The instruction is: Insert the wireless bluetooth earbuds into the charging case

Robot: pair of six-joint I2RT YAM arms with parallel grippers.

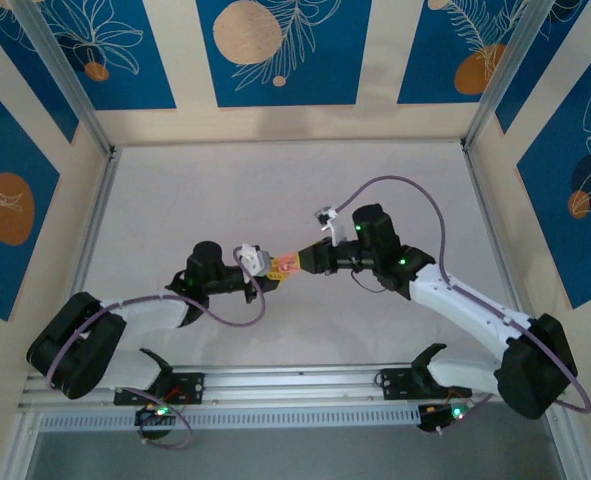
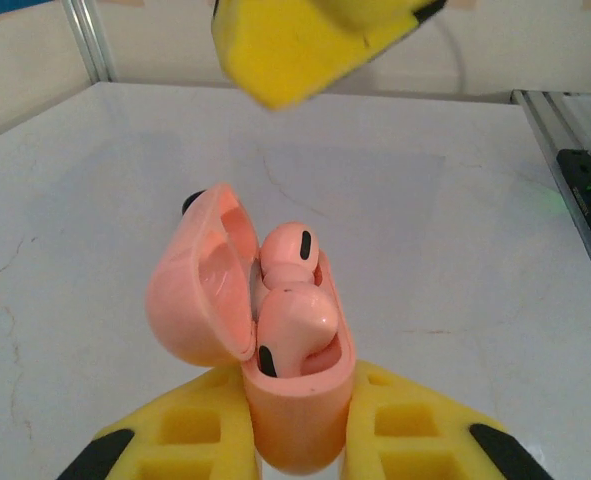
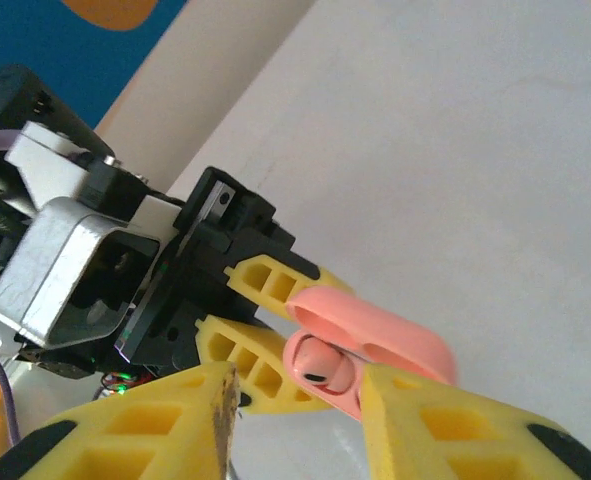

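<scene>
A pink charging case [image 2: 297, 425] stands upright between the yellow fingers of my left gripper [image 2: 297, 440], which is shut on its body. Its lid [image 2: 195, 290] is swung open to the left. Two pink earbuds with small black marks sit in the case, one at the back [image 2: 293, 250] and one at the front [image 2: 297, 325]. My right gripper [image 3: 300, 410] is open just in front of the case [image 3: 375, 335], its fingers apart with nothing between them. One earbud [image 3: 320, 365] shows in the case mouth. From above, both grippers meet at the case [image 1: 286, 264] mid-table.
The white tabletop [image 1: 275, 190] lies beneath the grippers. Metal rails [image 1: 95, 210] frame its sides, and blue patterned walls stand behind. One yellow finger of the right gripper [image 2: 295, 40] hangs above the case in the left wrist view.
</scene>
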